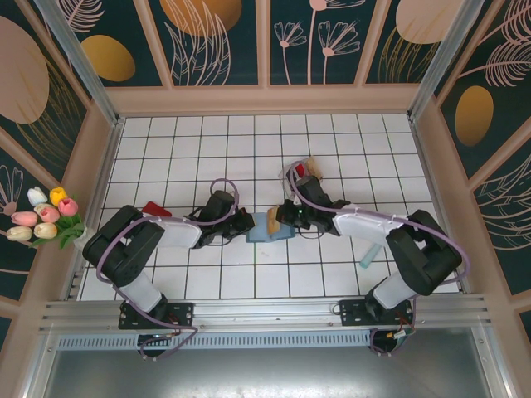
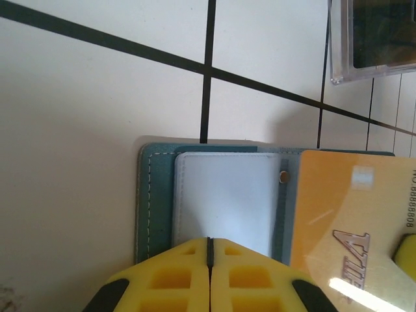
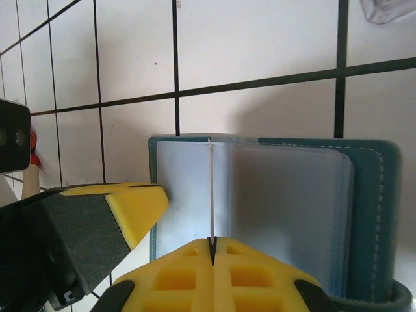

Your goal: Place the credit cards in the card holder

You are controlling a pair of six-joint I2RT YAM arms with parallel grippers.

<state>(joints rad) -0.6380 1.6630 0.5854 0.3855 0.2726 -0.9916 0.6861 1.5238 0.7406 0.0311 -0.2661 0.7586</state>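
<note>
Enclosing the white-tiled tabletop (image 1: pixel 207 149) and card holder (image 1: pixel 259 234) stand floral walls (image 1: pixel 216 41).

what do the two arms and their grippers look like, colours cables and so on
The left arm and right arm have chunky black joints joined by white shell links, with a thin purple cable looping along each. The left gripper and right gripper have yellow fingers moulded with square recessed pockets, backed by black. No markings are readable.
</note>
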